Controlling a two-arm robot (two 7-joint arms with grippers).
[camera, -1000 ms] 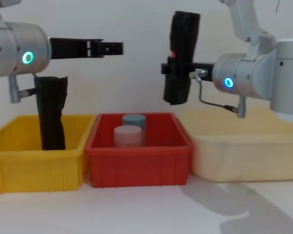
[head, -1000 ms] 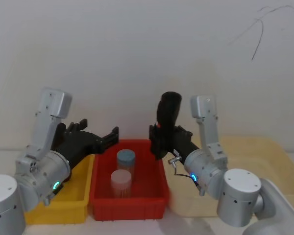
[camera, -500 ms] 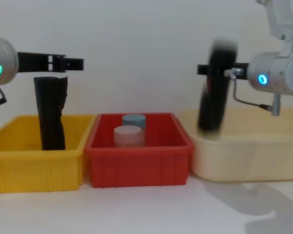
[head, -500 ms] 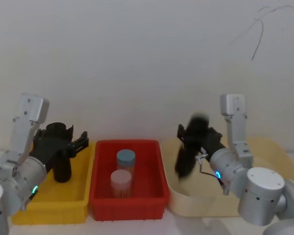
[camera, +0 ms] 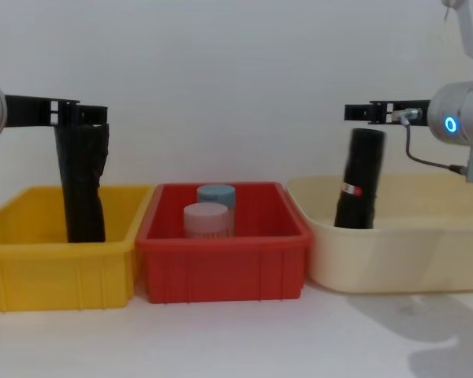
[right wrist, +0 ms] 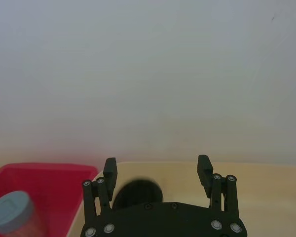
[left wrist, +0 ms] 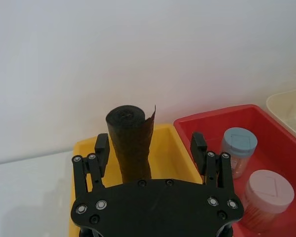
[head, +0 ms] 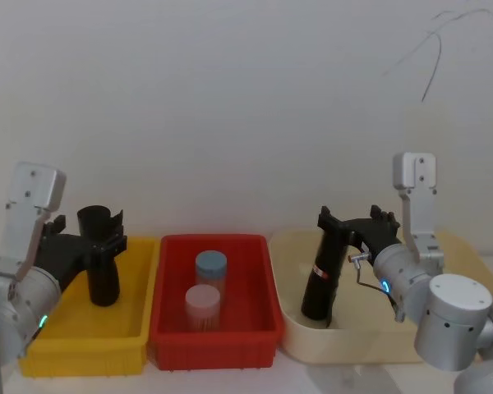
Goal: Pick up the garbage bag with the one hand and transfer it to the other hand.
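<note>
Reading both grippers as spread and empty, I find the garbage bag standing near-upright in the beige bin, top just below the right gripper, while the left gripper, well apart, straddles a second black roll in the yellow bin.

Chunky silver arms with rounded joints, pretty standard look. The left arm has a small green light, the right arm a blue ring and a thin bent cable. The left gripper and right gripper are matte black with shiny silver screws.
</note>
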